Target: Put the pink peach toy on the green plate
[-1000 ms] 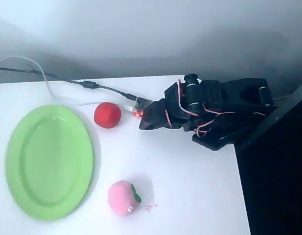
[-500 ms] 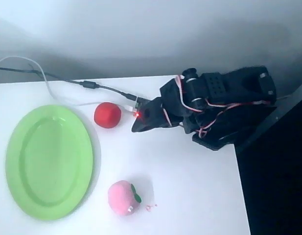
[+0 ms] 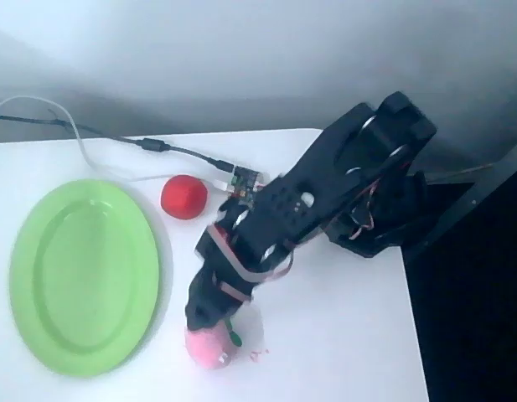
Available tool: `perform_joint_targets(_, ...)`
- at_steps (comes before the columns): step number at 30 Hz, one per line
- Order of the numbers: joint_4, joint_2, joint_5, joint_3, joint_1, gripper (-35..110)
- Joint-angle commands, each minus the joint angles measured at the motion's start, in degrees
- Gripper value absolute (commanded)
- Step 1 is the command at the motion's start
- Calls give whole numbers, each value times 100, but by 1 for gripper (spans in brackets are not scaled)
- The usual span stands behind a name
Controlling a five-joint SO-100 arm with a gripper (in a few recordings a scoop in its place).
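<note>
Overhead view: pink peach toy [image 3: 209, 349] half hidden.

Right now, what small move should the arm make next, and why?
Probably lower a little and close on the small pink plush peach toy: the black gripper hangs over its upper edge, the jaws' state is unclear, and the large light-green oval plate lies apart to its left.

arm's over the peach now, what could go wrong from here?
Likely risks:
1. The gripper covers the top of the pink peach toy, which is soft and round; an off-centre pinch could squeeze it out sideways.
2. The toy lies near the table's front edge, so a nudge might roll it off.
3. The green plate's raised rim could catch a low carry.
</note>
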Motion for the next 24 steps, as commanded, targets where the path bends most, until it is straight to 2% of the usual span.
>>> perform_joint_targets(1,-62,-659,316,-765,-369,41)
perform_joint_targets(14,-62,-1881,703,-984,-729,36)
perform_joint_targets(19,-79,-2074,712,-993,-765,25)
perform_joint_targets(24,-79,-2232,729,-993,-835,0)
